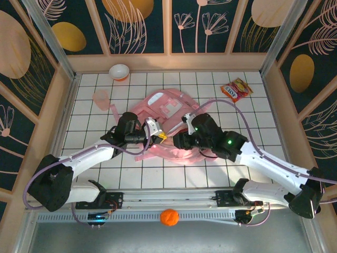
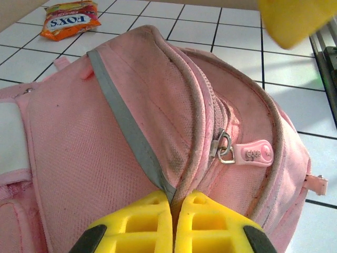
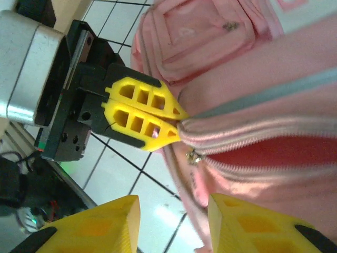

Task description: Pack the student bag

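Top external shows me the bag (image 1: 158,101) lying flat on the white-tiled table (image 1: 274,113), with both arms reaching over its near edge. My left gripper (image 1: 161,138) sits near the bag's middle. On the left wrist camera its fingers (image 2: 142,224) are clenched together on a fold of pink fabric where the grey strip (image 2: 121,116) ends, and the zipper pull (image 2: 253,154) lies on the bag close by. From the right wrist camera, my right gripper (image 3: 174,216) hangs with its jaws apart and nothing between them, just beside the bag's zipper (image 3: 253,138), which gapes a little. A snack packet (image 1: 236,89) lies off the bag's far-right side, a bowl (image 1: 119,71) lies beyond its far-left side, and a pink cup (image 1: 101,97) stands near its left.
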